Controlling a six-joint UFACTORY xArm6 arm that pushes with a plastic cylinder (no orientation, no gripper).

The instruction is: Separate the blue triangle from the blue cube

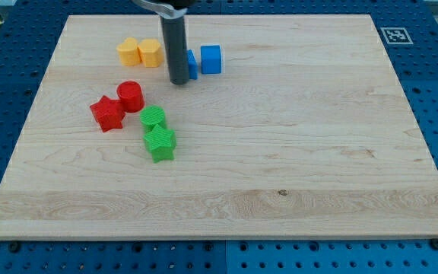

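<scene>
Rod's tip (179, 81), no claw, is touching the small blue triangle block (192, 65) near the wooden counter's (280, 152) top edge; blue cube (211, 58) is sitting just right.

The tabletop (295, 144) is light wood with thin lines. On it are two blue blocks (211, 59), two yellow (139, 52), two red (119, 105) and two green (157, 134).
</scene>
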